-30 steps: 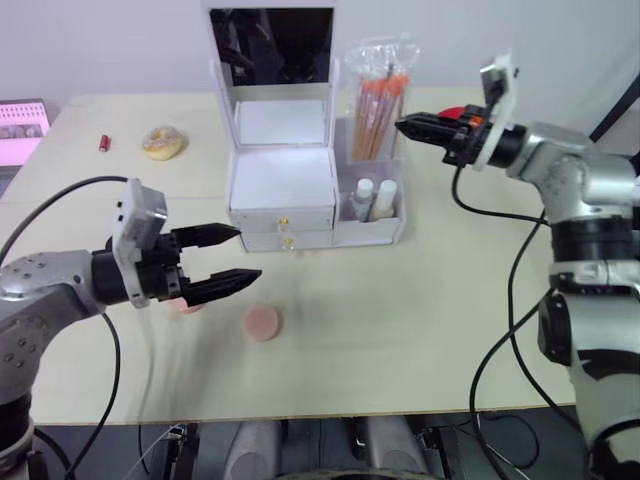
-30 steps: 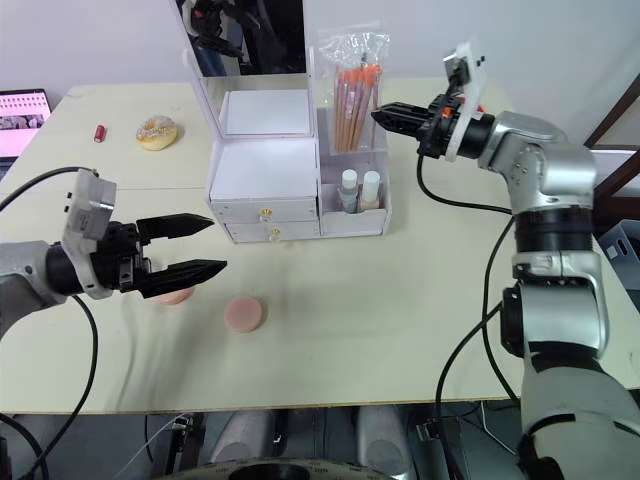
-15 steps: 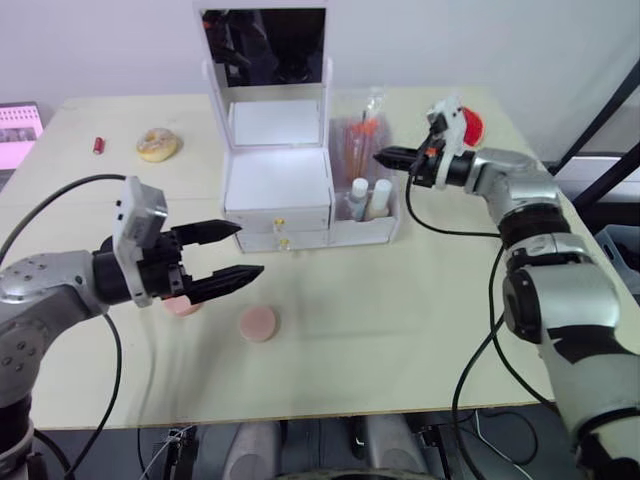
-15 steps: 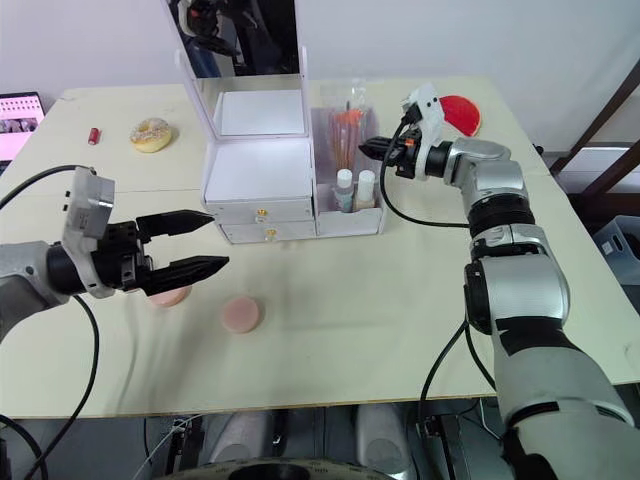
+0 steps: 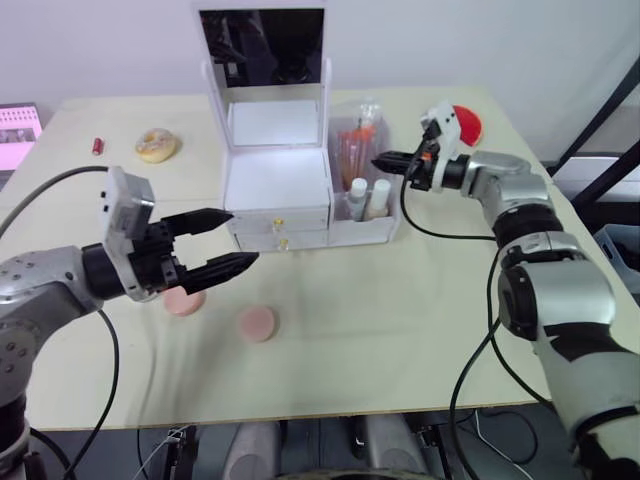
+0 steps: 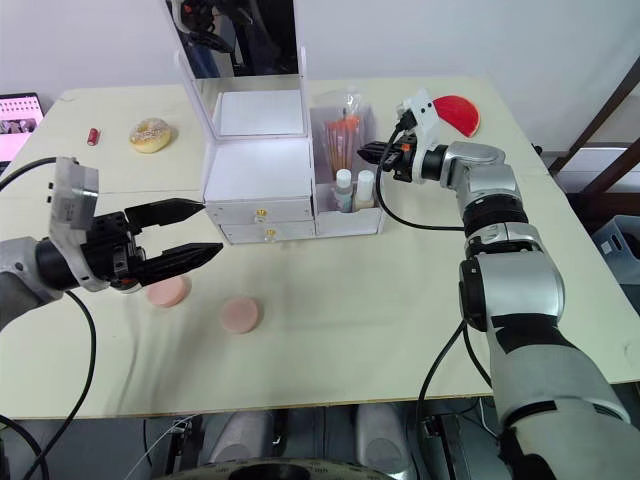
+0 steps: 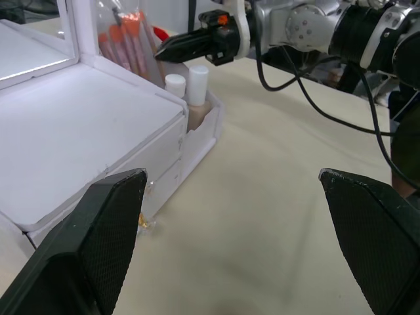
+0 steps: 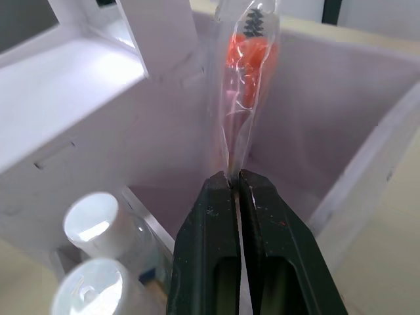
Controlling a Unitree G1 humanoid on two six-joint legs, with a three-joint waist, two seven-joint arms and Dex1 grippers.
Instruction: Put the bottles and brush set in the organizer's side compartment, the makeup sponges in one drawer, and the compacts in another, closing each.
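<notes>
Beige surface (image 5: 420, 290), white organizer (image 5: 285, 190) at the back with its mirror lid up. My right fingers (image 8: 234, 187) are pinched shut on the bag of the brush set (image 8: 243, 79), which stands nearly upright, long axis vertical, inside the side compartment (image 6: 348, 170). Two bottles (image 6: 354, 190) stand upright in front of it, caps up. My left fingers (image 5: 218, 243) hang wide open, empty, over the surface near two pink sponges (image 5: 220, 312). Both drawers (image 5: 282, 229) are closed.
</notes>
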